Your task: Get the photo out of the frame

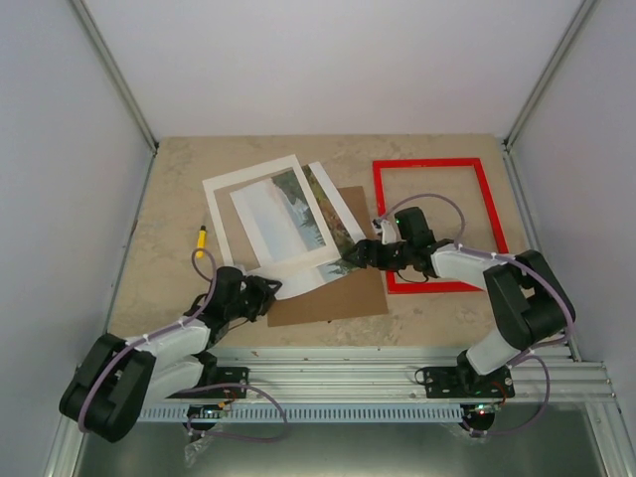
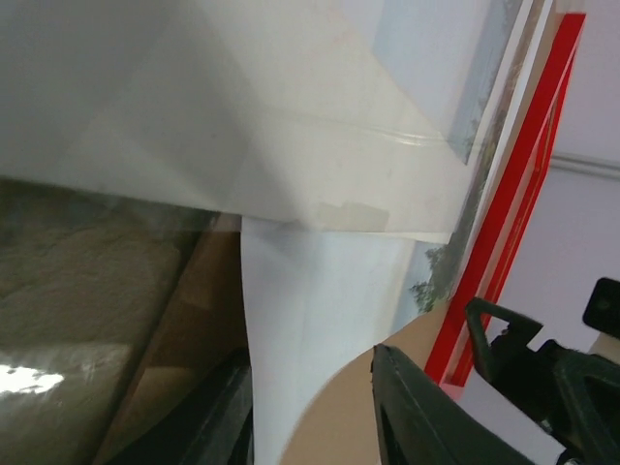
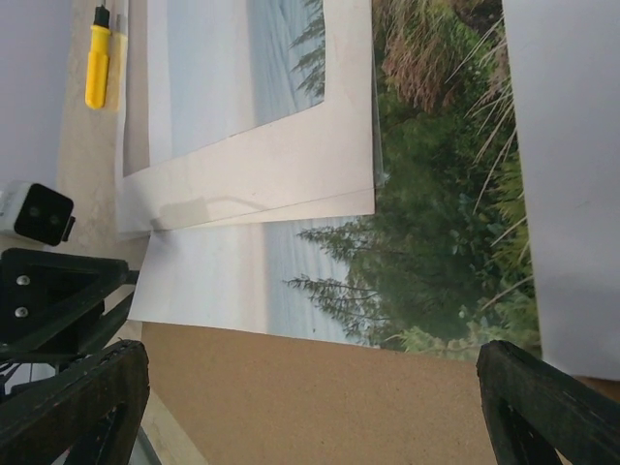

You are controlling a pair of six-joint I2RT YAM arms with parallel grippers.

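The photo [image 1: 283, 219] lies in the middle of the table, outside the frame, partly under the white mat [image 1: 221, 214] and overlapping the brown backing board [image 1: 333, 293]. The red frame [image 1: 437, 224] lies empty to the right. My left gripper [image 1: 266, 296] is closing, its fingers astride the photo's pale near corner [image 2: 320, 320]. My right gripper [image 1: 356, 260] is open and empty, low over the board [image 3: 339, 407], by the photo's tree-covered edge [image 3: 407, 271]. The mat [image 3: 291, 165] overlaps the photo there.
A yellow pen-like tool [image 1: 200, 239] lies left of the mat and shows in the right wrist view [image 3: 97, 58]. The red frame [image 2: 513, 194] and my right gripper [image 2: 542, 373] show in the left wrist view. Grey walls enclose the table.
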